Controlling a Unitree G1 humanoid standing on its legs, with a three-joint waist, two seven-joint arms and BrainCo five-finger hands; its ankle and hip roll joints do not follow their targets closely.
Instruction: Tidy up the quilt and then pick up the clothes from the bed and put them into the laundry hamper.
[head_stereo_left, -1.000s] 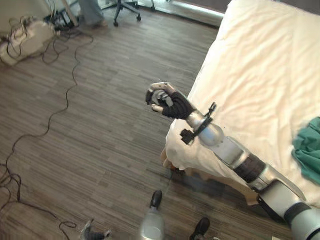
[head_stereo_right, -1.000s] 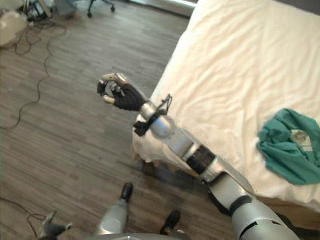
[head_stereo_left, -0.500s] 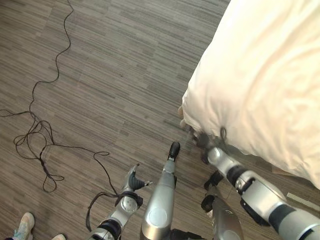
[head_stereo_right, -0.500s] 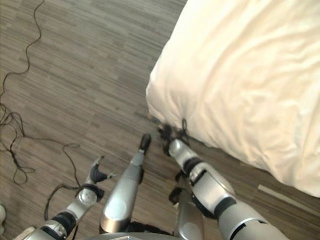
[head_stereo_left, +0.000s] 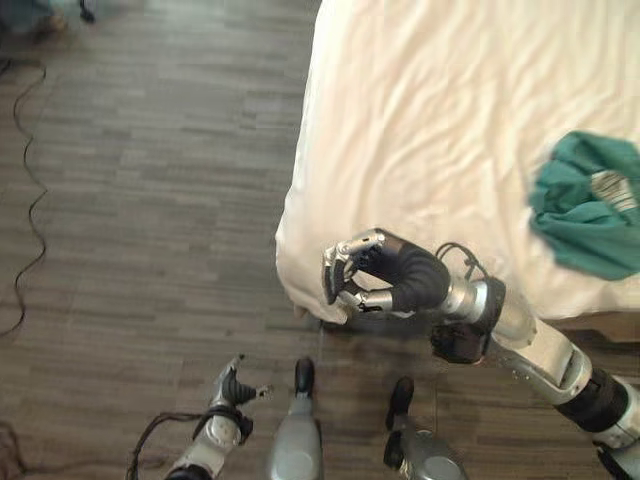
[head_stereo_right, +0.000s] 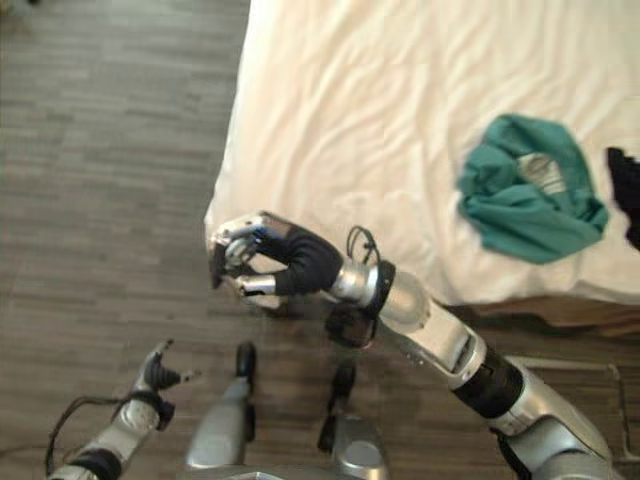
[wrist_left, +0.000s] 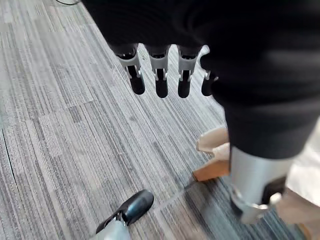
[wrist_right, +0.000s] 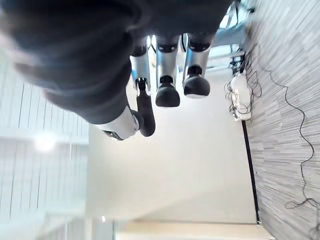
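In the left eye view our right hand (head_stereo_left: 365, 275) sits at centre, fingers curled inward on nothing, raised in front of the near corner of the quilt (head_stereo_left: 420, 130), which drapes over the bed's corner at centre and fills the upper right. The green shirt (head_stereo_left: 588, 215) lies crumpled at the right edge, on the quilt and well apart from the hand. Our left hand (head_stereo_left: 232, 388) hangs low at bottom left over the wooden floor (head_stereo_left: 140, 200), fingers relaxed and straight. In the right eye view the same right hand (head_stereo_right: 250, 262) shows left of centre, the shirt (head_stereo_right: 525, 195) at upper right, and a dark item (head_stereo_right: 625, 195) cut off by the right edge, just beside the shirt; we cannot tell what it is. The hamper is nowhere for us to point to. In the left wrist view the fingers (wrist_left: 159, 75) hang loosely straight above the floor, holding nothing. In the right wrist view the fingertips (wrist_right: 167, 95) curl toward the thumb (wrist_right: 145, 115) with nothing between them. We judge the risks so: closing short of the quilt's edge would catch only air, and dragging the quilt carelessly could pull the shirt off the bed's near side.
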